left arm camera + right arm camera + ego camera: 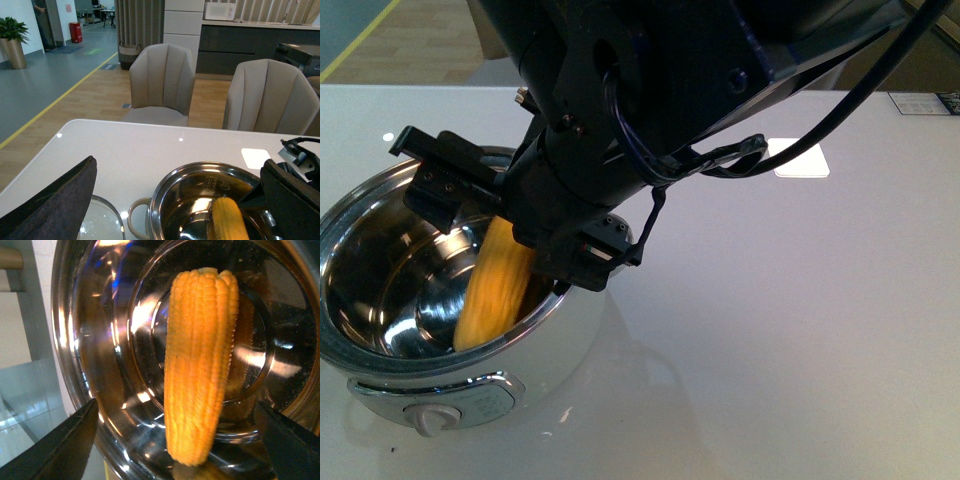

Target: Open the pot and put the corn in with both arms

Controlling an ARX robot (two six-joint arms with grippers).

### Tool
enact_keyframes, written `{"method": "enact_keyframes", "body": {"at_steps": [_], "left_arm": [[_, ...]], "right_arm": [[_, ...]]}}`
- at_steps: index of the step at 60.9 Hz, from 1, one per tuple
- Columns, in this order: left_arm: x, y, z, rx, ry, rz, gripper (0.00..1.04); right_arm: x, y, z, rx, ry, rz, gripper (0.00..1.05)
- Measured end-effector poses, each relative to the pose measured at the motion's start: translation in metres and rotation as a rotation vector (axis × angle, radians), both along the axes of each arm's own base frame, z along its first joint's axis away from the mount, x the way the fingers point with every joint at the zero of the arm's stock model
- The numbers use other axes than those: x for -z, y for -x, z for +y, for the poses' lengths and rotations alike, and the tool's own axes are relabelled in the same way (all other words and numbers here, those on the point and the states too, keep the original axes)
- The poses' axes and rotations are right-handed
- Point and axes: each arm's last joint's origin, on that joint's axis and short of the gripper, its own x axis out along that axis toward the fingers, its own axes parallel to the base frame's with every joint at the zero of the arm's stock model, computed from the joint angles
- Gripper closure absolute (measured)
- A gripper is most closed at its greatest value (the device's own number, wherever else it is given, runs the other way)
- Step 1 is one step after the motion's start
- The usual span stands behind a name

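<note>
While the right claw (175,440) stood with its jaws apart above the open pot (380,350), the corn (495,285) leaned inside against the steel wall; lifting straight up looked safest.

white table (800,330) | pot (570,350), glass lid (102,222), white card (802,160)

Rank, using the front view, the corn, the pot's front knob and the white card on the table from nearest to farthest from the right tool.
1. corn: just below the right tool, inside the pot.
2. front knob: on the pot's near side.
3. white card: across the table, far side.
</note>
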Motion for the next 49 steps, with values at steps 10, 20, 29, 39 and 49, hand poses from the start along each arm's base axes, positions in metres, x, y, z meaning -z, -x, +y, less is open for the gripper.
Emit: {"method": "enact_keyframes", "body": {"at_steps": [10, 20, 29, 39, 49], "left_arm": [[0.000, 0.000, 0.000, 0.000, 0.000, 0.000, 0.07], [0.000, 0.000, 0.000, 0.000, 0.000, 0.000, 0.07], [0.000, 0.000, 0.000, 0.000, 0.000, 0.000, 0.07], [0.000, 0.000, 0.000, 0.000, 0.000, 0.000, 0.07], [0.000, 0.000, 0.000, 0.000, 0.000, 0.000, 0.07]], "right_arm": [[-0.030, -0.003, -0.036, 0.101, -0.074, -0.083, 0.09], [-0.071, 0.004, -0.102, 0.266, -0.114, -0.229, 0.09], [-0.086, 0.030, -0.160, 0.390, 0.008, -0.319, 0.09], [-0.095, 0.070, -0.214, 0.461, 0.154, -0.402, 0.09], [-0.099, 0.112, -0.244, 0.519, 0.315, -0.455, 0.09]]}}
